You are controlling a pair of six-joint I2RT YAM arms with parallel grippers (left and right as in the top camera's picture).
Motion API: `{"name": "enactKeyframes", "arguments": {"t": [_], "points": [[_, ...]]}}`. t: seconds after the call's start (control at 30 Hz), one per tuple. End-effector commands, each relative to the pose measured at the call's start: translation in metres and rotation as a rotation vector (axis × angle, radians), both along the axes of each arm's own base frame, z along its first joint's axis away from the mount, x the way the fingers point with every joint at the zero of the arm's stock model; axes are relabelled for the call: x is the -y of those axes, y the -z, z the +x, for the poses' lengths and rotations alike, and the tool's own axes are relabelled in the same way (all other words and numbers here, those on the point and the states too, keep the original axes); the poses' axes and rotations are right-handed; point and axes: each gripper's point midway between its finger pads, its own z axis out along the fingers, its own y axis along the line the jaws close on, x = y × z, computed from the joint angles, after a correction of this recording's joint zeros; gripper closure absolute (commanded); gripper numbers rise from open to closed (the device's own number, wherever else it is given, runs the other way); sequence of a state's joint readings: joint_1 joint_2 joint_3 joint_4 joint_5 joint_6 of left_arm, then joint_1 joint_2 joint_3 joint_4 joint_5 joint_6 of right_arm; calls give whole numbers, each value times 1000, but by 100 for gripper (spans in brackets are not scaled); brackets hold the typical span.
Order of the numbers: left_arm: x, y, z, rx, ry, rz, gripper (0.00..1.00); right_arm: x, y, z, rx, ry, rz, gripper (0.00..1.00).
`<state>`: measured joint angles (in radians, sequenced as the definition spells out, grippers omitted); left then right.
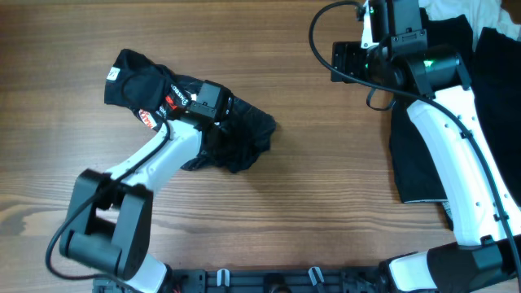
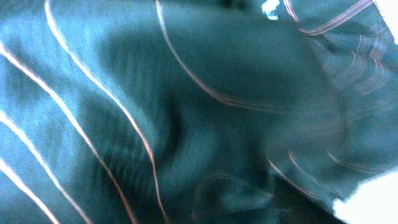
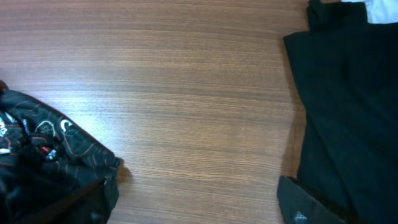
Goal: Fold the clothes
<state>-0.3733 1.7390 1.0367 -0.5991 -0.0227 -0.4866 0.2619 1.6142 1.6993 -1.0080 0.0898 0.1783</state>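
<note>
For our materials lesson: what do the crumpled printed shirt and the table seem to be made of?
The crumpled shirt: soft matte black knit fabric, probably cotton or a blend; it bunches and creases. The table: wood or wood-look laminate, smooth; straight brown grain lines.

a black t-shirt lies crumpled in a loose, uneven heap on the left half of the wooden table, bunched and not folded. thin reddish-brown contour lines run across its fabric, and small white and red logos show on its upper left part and near its edge. well apart, at the table's right side, a plain black garment lies spread fairly flat.
</note>
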Motion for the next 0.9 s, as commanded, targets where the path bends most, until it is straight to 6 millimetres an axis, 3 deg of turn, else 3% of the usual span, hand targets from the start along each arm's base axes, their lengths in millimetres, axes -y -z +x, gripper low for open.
{"name": "enactKeyframes", "arguments": {"t": [0.0, 0.03, 0.1, 0.17, 0.23, 0.3, 0.4, 0.5, 0.6, 0.7, 0.87], "points": [[-37, 1, 12, 25, -78, 107, 96, -4, 6, 2, -17, -23, 8, 20], [-52, -8, 16, 30, -120, 116, 96, -5, 6, 1, -19, -28, 12, 26], [-115, -66, 25, 72, -301, 108, 96, -28, 12, -2, -55, -122, 101, 44], [-175, -138, 23, 195, -475, 91, 96, -62, 29, -7, -125, -306, 200, 46], [-211, -186, 11, 327, -589, 31, 96, -102, 55, -15, -212, -492, 298, 46], [-233, -206, -4, 385, -660, -6, 96, -135, 85, -16, -271, -568, 329, 42], [-266, -214, -28, 398, -777, 6, 96, -205, 143, -19, -309, -694, 315, 33], [-267, -211, -30, 384, -783, -14, 96, -269, 179, -39, -297, -828, 304, 26], [-266, -211, -31, 380, -783, -15, 96, -312, 199, -43, -251, -818, 314, 24], [-265, -209, -33, 365, -784, -15, 96, -340, 220, -38, -234, -758, 380, 26], [-264, -208, -35, 357, -785, -16, 96, -345, 246, -21, -207, -680, 387, 28]]}}
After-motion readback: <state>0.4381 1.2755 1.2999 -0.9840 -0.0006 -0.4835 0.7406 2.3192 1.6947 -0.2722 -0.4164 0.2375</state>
